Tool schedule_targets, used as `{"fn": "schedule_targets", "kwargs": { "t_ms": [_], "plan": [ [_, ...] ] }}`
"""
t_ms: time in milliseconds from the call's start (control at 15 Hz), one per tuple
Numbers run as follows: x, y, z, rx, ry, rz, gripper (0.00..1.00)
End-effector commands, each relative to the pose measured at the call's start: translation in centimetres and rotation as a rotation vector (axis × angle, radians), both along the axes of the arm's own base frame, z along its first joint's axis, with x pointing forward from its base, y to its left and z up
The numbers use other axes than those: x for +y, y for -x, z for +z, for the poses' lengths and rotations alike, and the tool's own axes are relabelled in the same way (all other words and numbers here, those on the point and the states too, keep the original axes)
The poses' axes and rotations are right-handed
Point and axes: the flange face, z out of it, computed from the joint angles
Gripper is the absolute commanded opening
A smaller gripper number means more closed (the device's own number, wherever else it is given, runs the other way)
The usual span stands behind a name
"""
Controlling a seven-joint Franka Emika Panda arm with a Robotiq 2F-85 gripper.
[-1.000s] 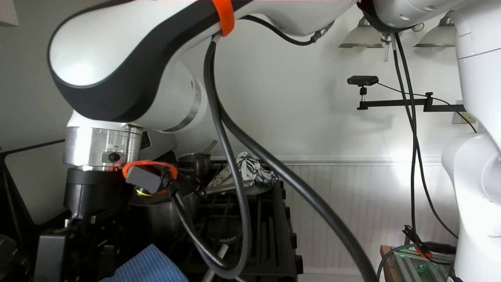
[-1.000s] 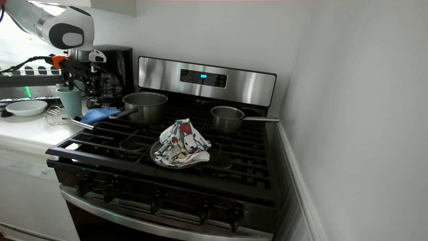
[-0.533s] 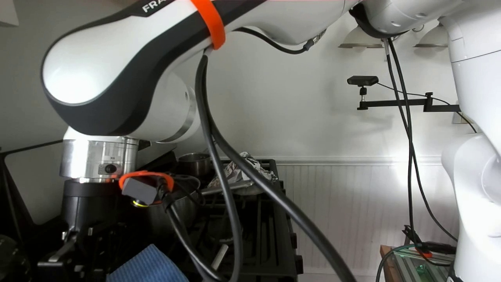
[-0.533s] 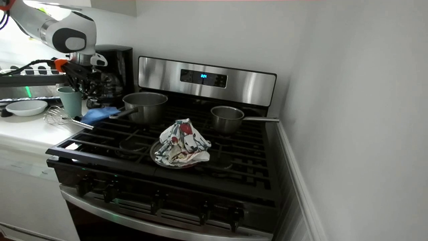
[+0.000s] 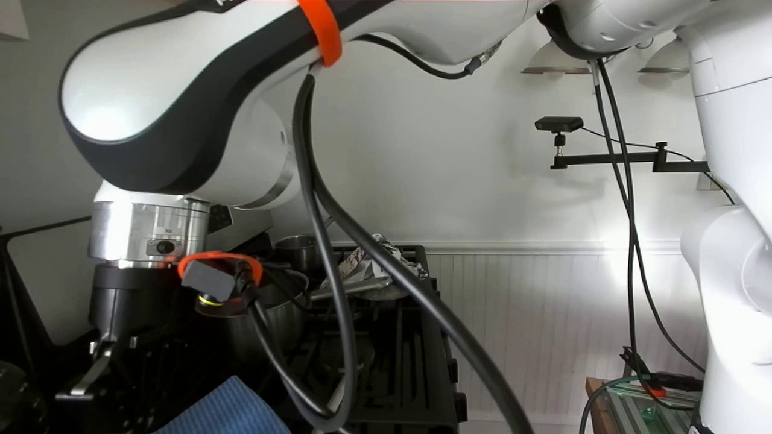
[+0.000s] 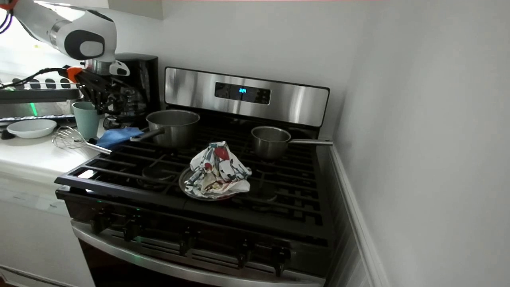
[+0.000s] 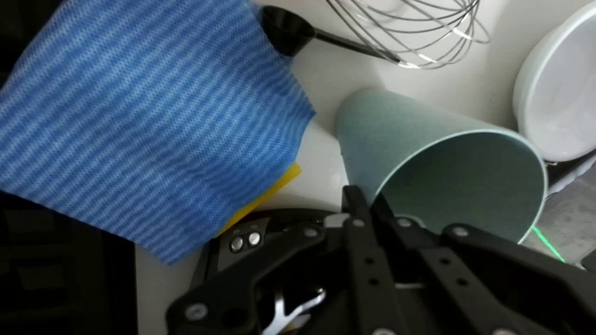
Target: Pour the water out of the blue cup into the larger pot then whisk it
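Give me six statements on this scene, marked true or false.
1. The gripper has the rim of the blue-green cup between its fingers. True.
2. The larger pot has a lid on. False: the larger pot is open.
3. The smaller pot has its handle pointing toward the wall. True.
4. The whisk is inside the larger pot. False: the whisk's wire end is over the counter.
5. The white bowl sits open side up. True.
6. The floral cloth hangs from the oven handle. False: the floral cloth is bunched on a round metal piece on the stove.
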Motion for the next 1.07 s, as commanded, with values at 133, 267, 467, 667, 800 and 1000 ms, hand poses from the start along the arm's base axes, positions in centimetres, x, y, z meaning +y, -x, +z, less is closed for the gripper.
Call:
{"fn": "schedule_targets", "kwargs": {
  "t_ms": [133, 267, 467, 667, 800, 1000],
  "plan": [
    [-0.9, 0.3, 3.3, -0.004, 0.0, 0.048, 0.01],
    [-2.0, 1.1, 6.1, -0.026, 0.021, 0.068, 0.01],
    [-4.8, 2.5, 9.5, -0.012, 0.093, 0.075, 0.01],
    [-8.1, 3.9, 13.5, -0.013, 0.177, 0.054, 0.01],
    [-10.6, 4.5, 15.6, -0.027, 0.258, 0.033, 0.01],
    [-14.1, 4.8, 17.7, -0.075, 0.415, -0.018, 0.01]
  ]
}}
